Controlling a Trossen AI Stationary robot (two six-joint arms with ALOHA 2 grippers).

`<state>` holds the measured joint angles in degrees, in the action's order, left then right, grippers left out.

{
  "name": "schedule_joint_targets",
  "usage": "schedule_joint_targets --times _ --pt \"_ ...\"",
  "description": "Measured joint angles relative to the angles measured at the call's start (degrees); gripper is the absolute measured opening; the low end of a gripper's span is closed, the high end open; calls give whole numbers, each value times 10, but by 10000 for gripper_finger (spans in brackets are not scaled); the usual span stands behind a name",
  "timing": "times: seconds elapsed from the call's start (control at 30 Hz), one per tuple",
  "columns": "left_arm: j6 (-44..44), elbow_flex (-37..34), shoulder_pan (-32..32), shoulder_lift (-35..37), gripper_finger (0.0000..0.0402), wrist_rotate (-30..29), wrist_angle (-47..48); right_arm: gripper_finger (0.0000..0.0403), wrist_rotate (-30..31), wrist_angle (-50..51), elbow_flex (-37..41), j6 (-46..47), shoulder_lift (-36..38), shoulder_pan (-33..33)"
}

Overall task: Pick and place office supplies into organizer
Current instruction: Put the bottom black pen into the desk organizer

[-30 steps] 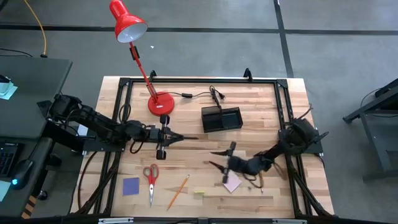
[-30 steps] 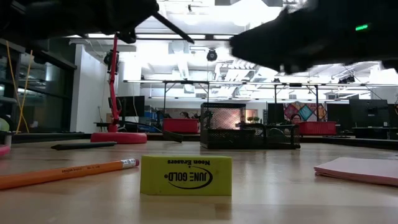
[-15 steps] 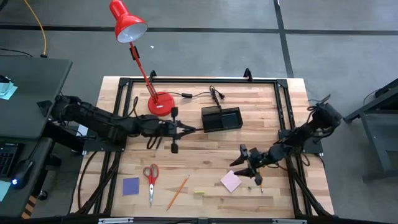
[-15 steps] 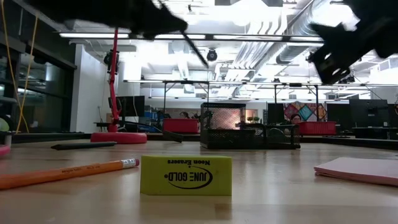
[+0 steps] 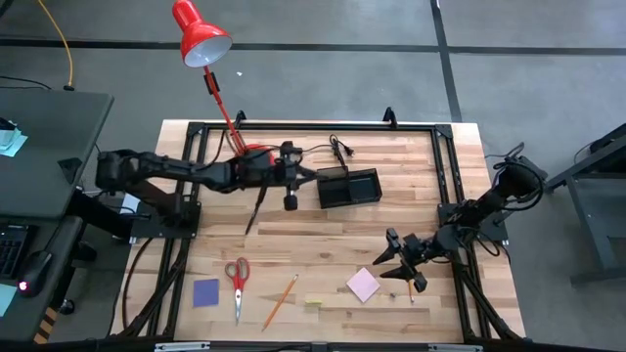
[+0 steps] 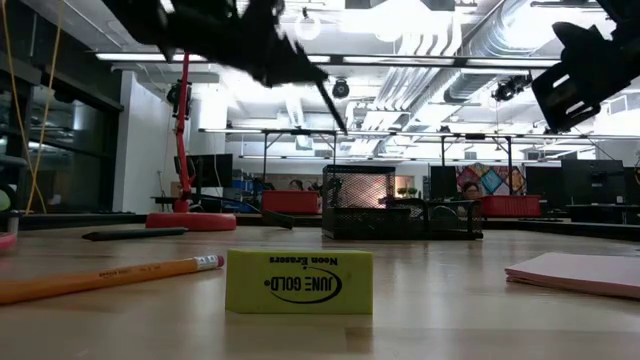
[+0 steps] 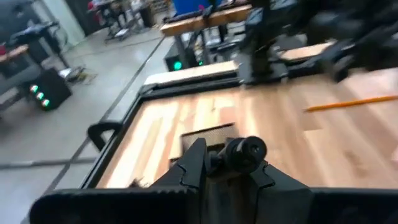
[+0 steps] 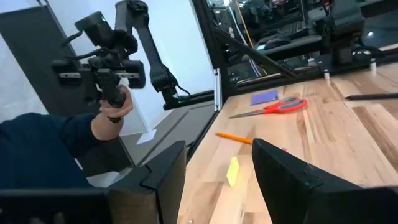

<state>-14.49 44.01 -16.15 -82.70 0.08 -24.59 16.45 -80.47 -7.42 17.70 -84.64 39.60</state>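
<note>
While gripping a pen (image 5: pixel 305 176), the left claw (image 5: pixel 298 177) nears the organizer (image 5: pixel 349 187).

In the left wrist view the organizer (image 7: pixel 208 134) is blurred and half hidden behind the left gripper (image 7: pixel 225 163). In the low view the pink sticky pad (image 6: pixel 585 272) and pencil (image 6: pixel 100 278) are cut off by the picture's edges. The person (image 8: pixel 56 140) in the right wrist view is cropped.
</note>
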Motion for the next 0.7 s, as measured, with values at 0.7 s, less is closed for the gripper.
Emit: schedule_joint_targets --times 0.7 --pt "-27 229 -45 -157 29 62 217 178 25 17 0 2 0 -2"
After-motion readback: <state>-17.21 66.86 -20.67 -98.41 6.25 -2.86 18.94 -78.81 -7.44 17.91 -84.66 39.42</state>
